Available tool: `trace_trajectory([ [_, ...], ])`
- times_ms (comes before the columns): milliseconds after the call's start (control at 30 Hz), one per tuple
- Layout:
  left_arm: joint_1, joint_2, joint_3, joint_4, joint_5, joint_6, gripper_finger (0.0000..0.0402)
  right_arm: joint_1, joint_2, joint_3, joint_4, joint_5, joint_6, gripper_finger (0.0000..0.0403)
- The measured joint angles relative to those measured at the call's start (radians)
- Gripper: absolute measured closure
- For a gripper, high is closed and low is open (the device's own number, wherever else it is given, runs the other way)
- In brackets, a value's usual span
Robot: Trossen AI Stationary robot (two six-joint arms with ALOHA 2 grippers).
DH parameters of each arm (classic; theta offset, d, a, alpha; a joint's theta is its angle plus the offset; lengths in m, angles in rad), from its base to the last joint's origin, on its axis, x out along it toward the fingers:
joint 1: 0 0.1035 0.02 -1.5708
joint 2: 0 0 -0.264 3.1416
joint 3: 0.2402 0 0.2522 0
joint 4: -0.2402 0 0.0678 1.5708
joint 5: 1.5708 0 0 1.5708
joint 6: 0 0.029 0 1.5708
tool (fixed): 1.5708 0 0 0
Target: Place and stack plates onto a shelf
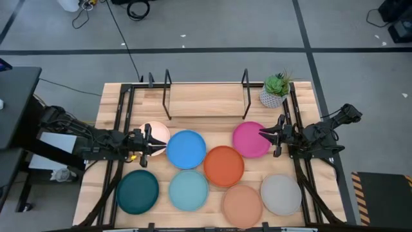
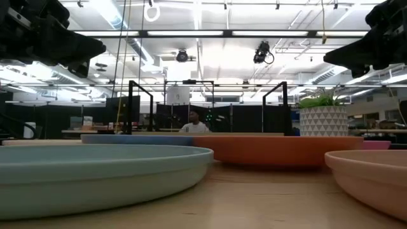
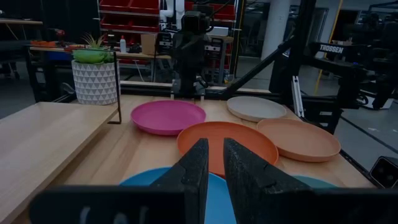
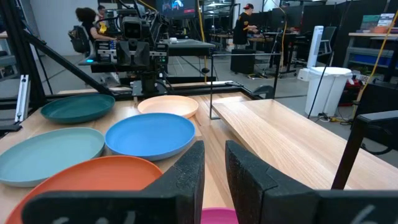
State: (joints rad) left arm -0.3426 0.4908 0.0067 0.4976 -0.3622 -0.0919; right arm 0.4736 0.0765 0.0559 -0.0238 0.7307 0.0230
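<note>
All eight plates lie on the table near the bare shelf (image 1: 206,100), and with the left gripper (image 1: 149,140) over the cream plate (image 1: 158,133) and the right gripper (image 1: 273,134) by the magenta plate (image 1: 250,138) both nearly closed and empty, pinching a shallow rim may slip.

Small potted green plant (image 1: 275,89) in a white patterned pot at the table's (image 1: 212,100) back right corner
</note>
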Motion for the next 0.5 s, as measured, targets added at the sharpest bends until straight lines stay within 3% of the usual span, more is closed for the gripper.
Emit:
trace_trajectory([
  [500, 0.0, 0.0, 0.0, 0.006, 0.0, -0.004, 0.0347, 0.0, 0.0, 0.0, 0.0, 0.0, 0.0, 0.0332],
])
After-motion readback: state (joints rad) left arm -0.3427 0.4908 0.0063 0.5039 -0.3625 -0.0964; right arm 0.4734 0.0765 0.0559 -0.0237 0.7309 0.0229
